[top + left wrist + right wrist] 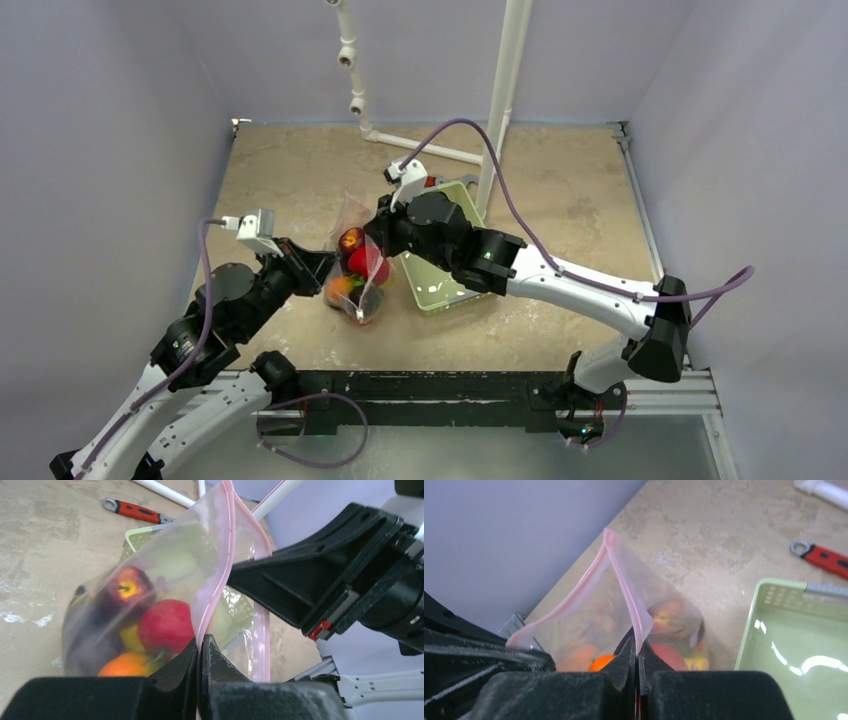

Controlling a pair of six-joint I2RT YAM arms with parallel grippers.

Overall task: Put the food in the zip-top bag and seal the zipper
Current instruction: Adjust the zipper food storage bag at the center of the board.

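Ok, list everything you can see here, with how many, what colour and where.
clear crinkly plastic zip-top bag: one, transparent, mid-table between both hands
pale pink zipper strip: one, pink, along the bag's mouth
small plastic food pieces: at least five, red, dark red with a yellow spot, orange, yellow and dark purple, all inside the bag
light green plastic basket: one, green, on the table right of the bag
red-handled metal wrench: one, red and silver, on the table beyond the basket
white plastic pipe frame: one, white, far side
mottled beige table: one, beige
left hand: black, pinching the strip
right hand: black, pinching the strip
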